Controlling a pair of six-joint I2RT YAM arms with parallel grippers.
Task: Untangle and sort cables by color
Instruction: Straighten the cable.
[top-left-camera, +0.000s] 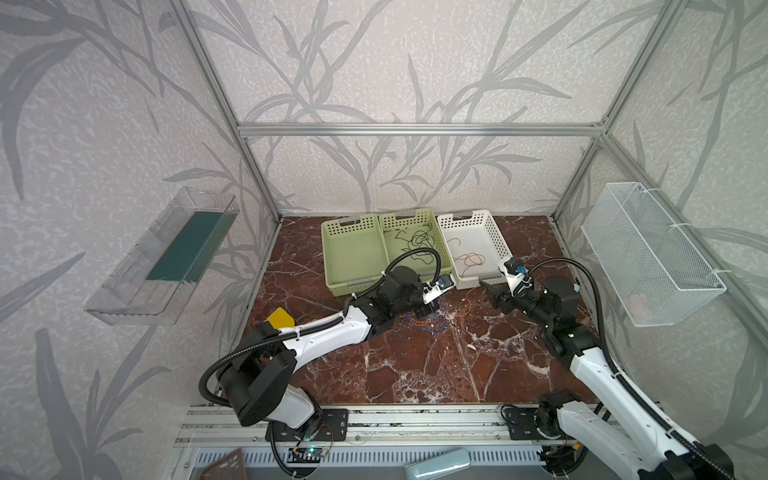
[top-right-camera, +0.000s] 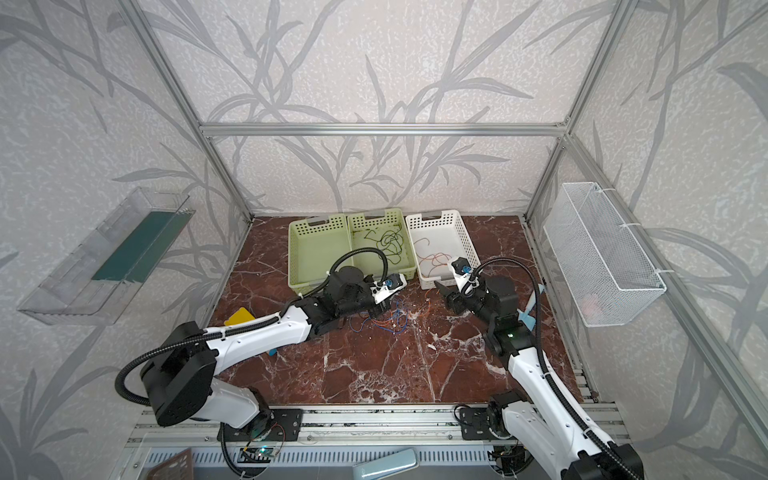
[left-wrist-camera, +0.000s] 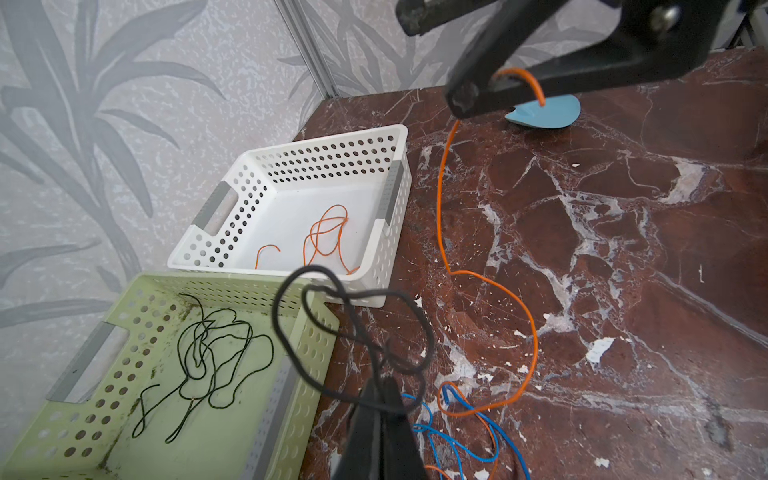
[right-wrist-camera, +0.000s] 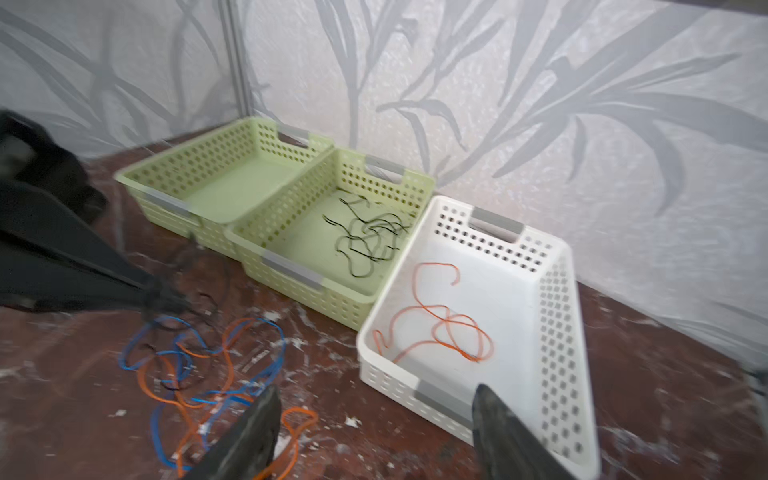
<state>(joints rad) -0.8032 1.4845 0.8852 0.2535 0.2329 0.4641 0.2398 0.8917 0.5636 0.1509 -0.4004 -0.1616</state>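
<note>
L tool (left-wrist-camera: 380, 386) clamped on dark cable (left-wrist-camera: 311, 268); R tool (right-wrist-camera: 376, 390) jaws apart, orange cable (left-wrist-camera: 439, 208) hooked over one jaw, trailing to surface (left-wrist-camera: 623, 291).

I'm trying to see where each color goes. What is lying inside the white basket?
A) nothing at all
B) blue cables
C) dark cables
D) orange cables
D: thin orange cables lie looped on the floor of the white basket, and no other color is in there with them.
</note>
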